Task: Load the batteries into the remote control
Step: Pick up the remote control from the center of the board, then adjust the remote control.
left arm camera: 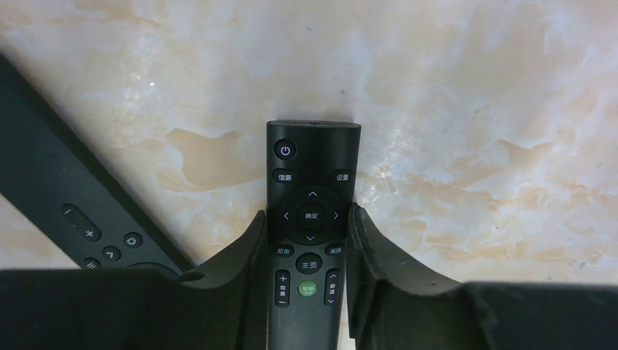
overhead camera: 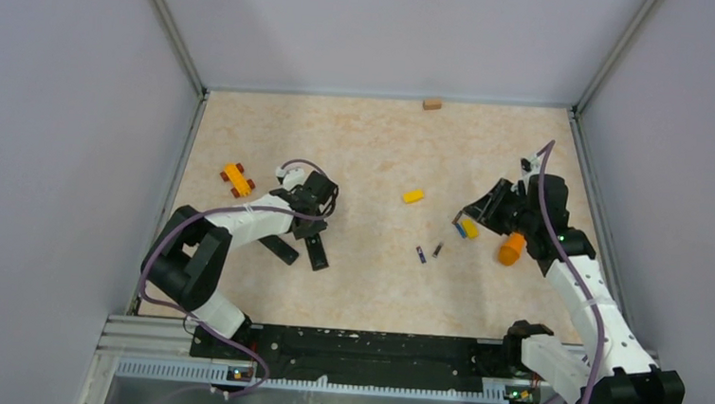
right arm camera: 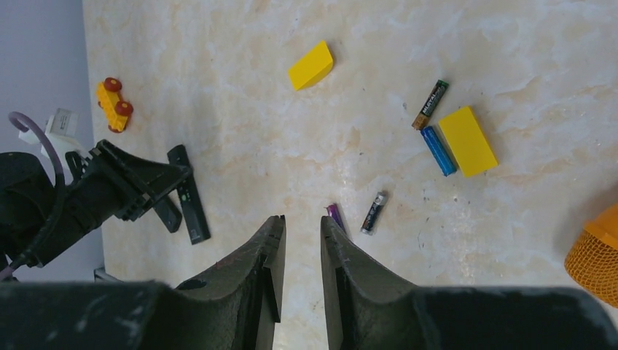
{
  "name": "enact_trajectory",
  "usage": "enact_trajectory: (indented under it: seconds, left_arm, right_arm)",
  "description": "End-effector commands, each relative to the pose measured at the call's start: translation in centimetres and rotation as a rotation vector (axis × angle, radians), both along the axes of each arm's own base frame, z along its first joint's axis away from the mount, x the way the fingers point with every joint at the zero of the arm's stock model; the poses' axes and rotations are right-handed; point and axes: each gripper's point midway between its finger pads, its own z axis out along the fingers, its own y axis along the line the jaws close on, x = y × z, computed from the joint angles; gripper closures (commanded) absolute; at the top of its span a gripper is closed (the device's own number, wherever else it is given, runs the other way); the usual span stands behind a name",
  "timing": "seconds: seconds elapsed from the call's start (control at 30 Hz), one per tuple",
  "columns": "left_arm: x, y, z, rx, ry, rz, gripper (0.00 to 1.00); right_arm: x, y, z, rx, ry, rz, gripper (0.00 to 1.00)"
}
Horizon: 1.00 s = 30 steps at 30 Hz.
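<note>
A black remote control lies face up on the table, and my left gripper is shut on its two sides near the round pad. Seen from above, it reaches toward the near edge from that gripper. Several batteries lie loose: a purple one just past my right fingertip, a dark one beside it, a black-gold one and a blue one farther off. My right gripper hovers over them, slightly open, with nothing between its fingers.
A second black remote lies slanted just left of the held one. A yellow block touches the blue battery. A yellow wedge, an orange netted cone, a toy car and a small wooden block lie around.
</note>
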Motion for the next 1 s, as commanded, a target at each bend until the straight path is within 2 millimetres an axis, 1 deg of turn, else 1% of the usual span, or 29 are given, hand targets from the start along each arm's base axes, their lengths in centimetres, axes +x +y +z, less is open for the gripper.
enact_trajectory:
  seconds: [0.0, 0.1, 0.2, 0.27, 0.33, 0.37, 0.43, 0.5, 0.53, 0.6, 0.7, 0.73, 0.83, 0.9, 0.97]
  left_arm:
    - [2.0, -2.6, 2.4, -0.067, -0.064, -0.133, 0.86]
    - [3.1, -4.1, 5.3, -0.103, -0.122, -0.223, 0.88]
    - [3.8, -6.0, 8.4, -0.173, -0.183, -0.324, 0.88]
    - [4.1, -7.3, 10.5, -0.234, -0.224, -0.387, 0.88]
    - [4.1, -9.1, 13.0, -0.32, -0.269, -0.469, 0.87]
    - [3.9, -10.1, 14.3, -0.37, -0.292, -0.517, 0.87]
    - [3.4, -12.1, 17.3, -0.473, -0.348, -0.615, 0.87]
    - [2.3, -14.0, 20.3, -0.586, -0.39, -0.716, 0.86]
    - [1.7, -14.7, 21.6, -0.639, -0.405, -0.761, 0.86]
    - [0.7, -15.7, 24.2, -0.737, -0.438, -0.813, 0.86]
    - [-0.5, -16.5, 28.0, -0.877, -0.493, -0.865, 0.85]
    - [-1.0, -16.7, 29.5, -0.922, -0.522, -0.888, 0.85]
    - [-2.7, -17.0, 32.9, -1.043, -0.561, -0.954, 0.84]
    - [-3.4, -16.8, 34.5, -1.093, -0.579, -0.969, 0.84]
    - [-3.9, -16.6, 35.5, -1.139, -0.598, -0.967, 0.83]
  right_arm:
    - [0.2, 0.8, 0.7, 0.043, -0.007, 0.028, 0.72]
    - [0.1, 2.0, 1.1, 0.095, -0.026, 0.065, 0.66]
    - [0.0, 4.0, 1.6, 0.145, -0.056, 0.117, 0.53]
    - [-0.6, 6.3, 1.7, 0.18, -0.08, 0.176, 0.45]
    - [-1.0, 8.5, 2.3, 0.232, -0.118, 0.23, 0.36]
    - [-1.3, 9.7, 2.8, 0.263, -0.142, 0.259, 0.33]
    - [-1.8, 11.9, 4.2, 0.326, -0.202, 0.317, 0.28]
    - [-2.6, 14.1, 5.6, 0.387, -0.256, 0.384, 0.22]
    - [-3.0, 15.2, 7.1, 0.435, -0.306, 0.426, 0.2]
    - [-4.2, 16.8, 9.3, 0.521, -0.372, 0.491, 0.18]
    - [-5.2, 17.9, 11.5, 0.627, -0.446, 0.502, 0.14]
    - [-5.3, 18.0, 12.0, 0.656, -0.458, 0.496, 0.14]
    - [-5.6, 18.3, 13.2, 0.736, -0.476, 0.472, 0.13]
    - [-6.0, 18.6, 14.0, 0.769, -0.493, 0.48, 0.13]
    - [-6.3, 18.8, 14.6, 0.786, -0.505, 0.485, 0.13]
